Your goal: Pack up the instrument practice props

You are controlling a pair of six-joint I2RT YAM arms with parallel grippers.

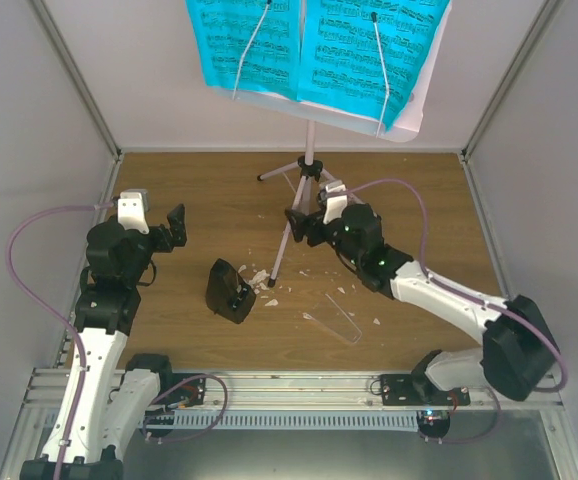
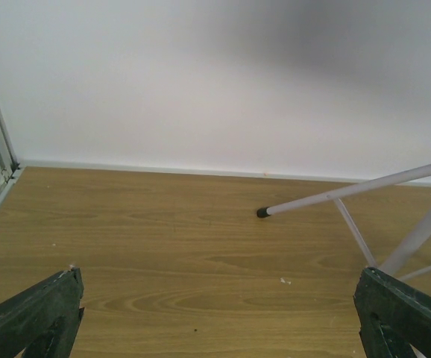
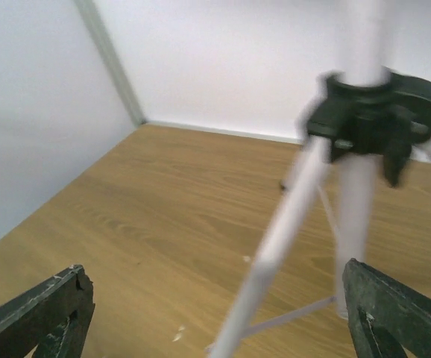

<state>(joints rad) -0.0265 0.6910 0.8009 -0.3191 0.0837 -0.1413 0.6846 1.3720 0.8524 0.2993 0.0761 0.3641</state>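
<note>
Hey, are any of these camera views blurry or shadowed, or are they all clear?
Right wrist view: the tripod hub and legs are smeared and soft. Left wrist view: crisp, with a dim grey shadow on the wall. Top view: evenly lit, the print on the sheets is clear.

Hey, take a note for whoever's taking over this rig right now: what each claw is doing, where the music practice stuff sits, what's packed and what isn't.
Left claw: open, empty, hovering over the left of the table.
Right claw: open, right at the front tripod leg of the music stand, gripping nothing.
Things: the stand is upright at the back, with the blue music sheets on it. The metronome lies mid-table, its clear cover lying apart to its right, and white scraps between them.
Done: nothing looks packed.
Left: sheets, stand, metronome and cover, probably all of it.
</note>
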